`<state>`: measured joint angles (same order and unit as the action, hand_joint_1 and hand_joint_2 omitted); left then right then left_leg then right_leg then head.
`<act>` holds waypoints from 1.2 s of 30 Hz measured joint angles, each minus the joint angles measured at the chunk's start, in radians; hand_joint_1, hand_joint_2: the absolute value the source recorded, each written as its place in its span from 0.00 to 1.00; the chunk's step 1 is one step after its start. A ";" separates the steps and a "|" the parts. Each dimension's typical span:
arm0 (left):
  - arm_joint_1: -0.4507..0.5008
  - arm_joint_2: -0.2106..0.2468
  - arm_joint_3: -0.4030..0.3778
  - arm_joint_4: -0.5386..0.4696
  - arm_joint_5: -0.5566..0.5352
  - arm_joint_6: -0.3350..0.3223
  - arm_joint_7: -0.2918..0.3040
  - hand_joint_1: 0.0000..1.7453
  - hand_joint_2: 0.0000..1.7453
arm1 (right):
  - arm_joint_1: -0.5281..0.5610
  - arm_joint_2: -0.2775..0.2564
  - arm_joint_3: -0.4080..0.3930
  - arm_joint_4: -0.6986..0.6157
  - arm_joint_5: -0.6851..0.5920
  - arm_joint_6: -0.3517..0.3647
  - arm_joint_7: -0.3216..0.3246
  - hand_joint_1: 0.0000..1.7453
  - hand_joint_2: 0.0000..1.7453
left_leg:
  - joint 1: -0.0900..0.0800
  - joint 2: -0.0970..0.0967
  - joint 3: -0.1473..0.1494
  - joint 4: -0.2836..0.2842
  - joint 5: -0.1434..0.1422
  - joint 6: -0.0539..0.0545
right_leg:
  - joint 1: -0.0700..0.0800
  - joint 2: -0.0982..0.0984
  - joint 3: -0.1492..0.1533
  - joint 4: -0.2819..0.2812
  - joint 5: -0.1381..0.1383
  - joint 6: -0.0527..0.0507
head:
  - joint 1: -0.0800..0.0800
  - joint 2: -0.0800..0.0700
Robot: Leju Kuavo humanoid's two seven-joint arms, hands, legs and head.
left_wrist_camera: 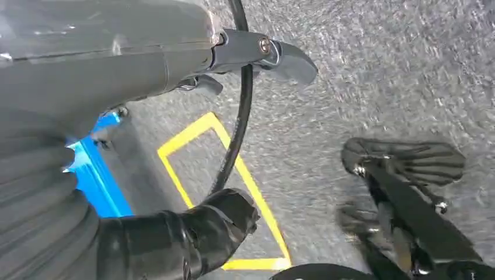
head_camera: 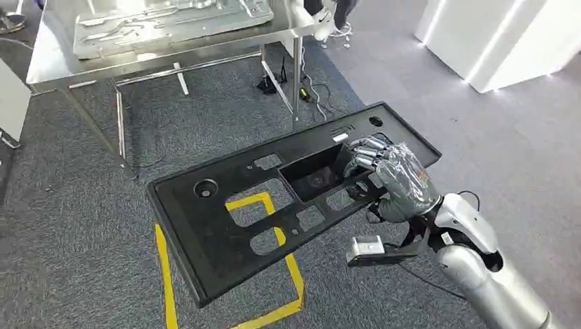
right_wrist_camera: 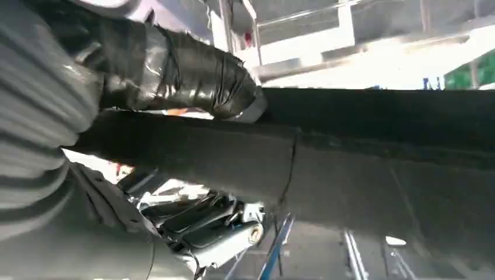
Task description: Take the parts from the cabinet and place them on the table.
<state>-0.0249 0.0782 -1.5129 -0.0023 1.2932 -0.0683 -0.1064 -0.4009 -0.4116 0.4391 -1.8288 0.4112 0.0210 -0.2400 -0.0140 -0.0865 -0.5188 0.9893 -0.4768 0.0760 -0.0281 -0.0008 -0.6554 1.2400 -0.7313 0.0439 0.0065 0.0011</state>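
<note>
- The right robot hand [head_camera: 387, 179], wrapped in clear film, grips a long black panel [head_camera: 274, 205] at the rim of its deep rectangular recess, fingers curled over the top face; the right wrist view shows the thumb [right_wrist_camera: 192, 76] pressed against the panel's edge [right_wrist_camera: 350, 151].
- The panel hangs level above the grey carpet, carried from one end only, most of its length reaching out past the robot hand towards the yellow floor marking [head_camera: 274, 274].
- Judged by its thin walls and many cut-outs, the panel looks light and stiff, probably moulded plastic; held off-centre, it is likely to droop or twist, so a hold nearer the middle openings, or a second hand under the far end, would steady it.
- The left robot hand [left_wrist_camera: 245, 55] hangs over the carpet, holding nothing; its fingers are spread open.
- Beyond the panel stands the shiny metal worktop [head_camera: 48, 62], already bearing a pressed metal sheet [head_camera: 171, 20].
- The worktop's legs [head_camera: 296, 82] and the cables [head_camera: 312, 89] on the floor lie between panel and worktop; the free end could strike them.
</note>
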 joint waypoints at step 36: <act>0.010 0.005 0.000 -0.002 -0.005 0.008 0.010 0.00 1.00 | -0.040 -0.050 -0.003 0.029 -0.018 0.021 0.010 1.00 1.00 | 0.016 -0.035 0.058 0.007 -0.085 -0.027 | 0.025 0.016 0.004 -0.198 0.313 -0.028 | 0.000 0.000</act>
<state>-0.0148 0.0832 -1.5129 -0.0042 1.2879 -0.0599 -0.0965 -0.4405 -0.4619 0.4360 -1.7998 0.3933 0.0416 -0.2296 0.0020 -0.1216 -0.4610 0.9966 -0.5621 0.0492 -0.0030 0.0152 -0.6509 1.0420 -0.4180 0.0161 0.0061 0.0011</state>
